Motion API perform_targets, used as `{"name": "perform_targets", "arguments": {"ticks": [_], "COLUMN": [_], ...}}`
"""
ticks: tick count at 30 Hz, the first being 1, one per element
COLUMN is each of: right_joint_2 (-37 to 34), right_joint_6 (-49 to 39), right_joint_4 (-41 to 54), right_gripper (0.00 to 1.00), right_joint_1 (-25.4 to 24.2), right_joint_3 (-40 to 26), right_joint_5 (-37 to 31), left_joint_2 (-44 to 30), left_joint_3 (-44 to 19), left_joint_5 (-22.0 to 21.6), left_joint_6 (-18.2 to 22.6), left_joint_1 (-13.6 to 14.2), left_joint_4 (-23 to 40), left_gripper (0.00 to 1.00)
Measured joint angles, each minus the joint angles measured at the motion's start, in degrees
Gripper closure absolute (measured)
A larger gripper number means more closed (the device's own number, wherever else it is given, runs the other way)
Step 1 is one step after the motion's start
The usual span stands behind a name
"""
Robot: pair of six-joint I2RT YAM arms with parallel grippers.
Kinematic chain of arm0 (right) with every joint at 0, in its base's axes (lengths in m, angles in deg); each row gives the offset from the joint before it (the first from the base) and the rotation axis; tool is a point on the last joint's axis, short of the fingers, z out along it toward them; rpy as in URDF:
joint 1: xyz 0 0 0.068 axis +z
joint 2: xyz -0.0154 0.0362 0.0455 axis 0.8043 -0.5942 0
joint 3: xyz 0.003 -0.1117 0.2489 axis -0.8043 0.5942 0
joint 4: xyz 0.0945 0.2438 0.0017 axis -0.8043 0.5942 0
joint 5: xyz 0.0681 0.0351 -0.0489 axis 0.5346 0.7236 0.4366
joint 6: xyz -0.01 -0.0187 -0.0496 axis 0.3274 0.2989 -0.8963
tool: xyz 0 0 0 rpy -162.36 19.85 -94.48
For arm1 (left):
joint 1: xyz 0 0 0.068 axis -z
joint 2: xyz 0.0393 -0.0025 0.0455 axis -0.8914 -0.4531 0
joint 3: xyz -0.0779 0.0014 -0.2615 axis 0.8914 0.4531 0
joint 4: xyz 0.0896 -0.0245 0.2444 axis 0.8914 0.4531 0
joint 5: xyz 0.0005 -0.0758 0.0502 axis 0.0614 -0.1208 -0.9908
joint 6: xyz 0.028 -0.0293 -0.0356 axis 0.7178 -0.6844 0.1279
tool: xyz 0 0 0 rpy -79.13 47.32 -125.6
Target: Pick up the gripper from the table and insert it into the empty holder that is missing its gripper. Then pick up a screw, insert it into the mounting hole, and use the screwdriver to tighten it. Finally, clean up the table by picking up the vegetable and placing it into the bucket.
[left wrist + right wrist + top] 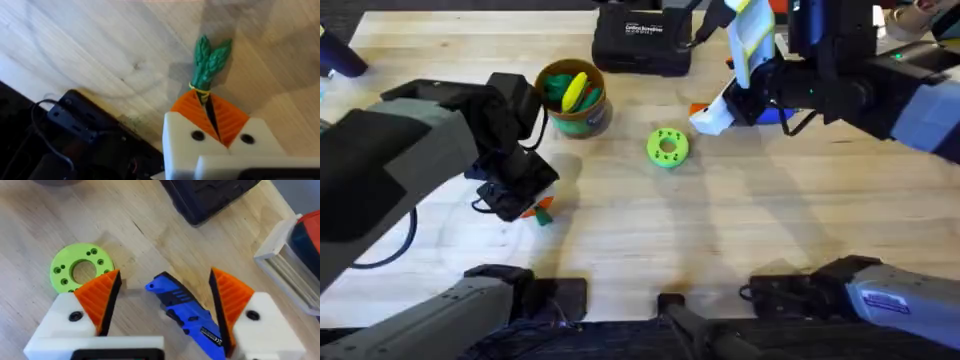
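Observation:
The vegetable (208, 59), a green stalk bundle with a yellow band, sticks out from between the orange pads of my left gripper (210, 107), which is shut on its lower end. Overhead, that left gripper (532, 208) hangs over the table's left part, in front of the bucket (592, 118), with green showing at its tip. The bucket holds a yellow toy and green pieces. The blue screwdriver (187, 312) lies on the wood between the spread fingers of my open right gripper (164, 275), also seen from overhead as screwdriver (778, 115) and right gripper (712, 116). The loose gripper piece, holder and screw are out of view.
A lime-green disc (667, 147) with holes lies mid-table, close to the right gripper's left finger (95, 297). A black case (640, 40) sits at the back. A white frame (287, 257) stands beside the right gripper. Bare wood stretches across the front middle.

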Motion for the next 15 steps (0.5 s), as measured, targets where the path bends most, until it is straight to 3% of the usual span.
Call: {"name": "perform_targets", "arguments": {"ticks": [4,8,11,15], "right_joint_2": [0.00,0.00,0.00,0.00], "right_joint_6": [0.00,0.00,0.04,0.17], "right_joint_4": [0.00,0.00,0.00,0.00], "right_gripper": [0.007,0.008,0.008,0.007], "right_joint_1": [0.00,0.00,0.00,0.00], "right_joint_3": [0.00,0.00,0.00,0.00], "right_joint_5": [0.00,0.00,0.00,0.00], "left_joint_2": [-0.11,-0.12,-0.11,-0.11], "left_joint_3": [-5.55,-16.54,-24.01,-27.20], "left_joint_5": [0.15,0.16,0.14,0.13], "left_joint_6": [0.00,0.17,1.19,3.33], "left_joint_1": [0.00,0.00,0.00,0.00], "left_joint_4": [6.47,9.44,5.56,-5.40], "left_gripper": [0.984,0.986,0.987,0.988]}}
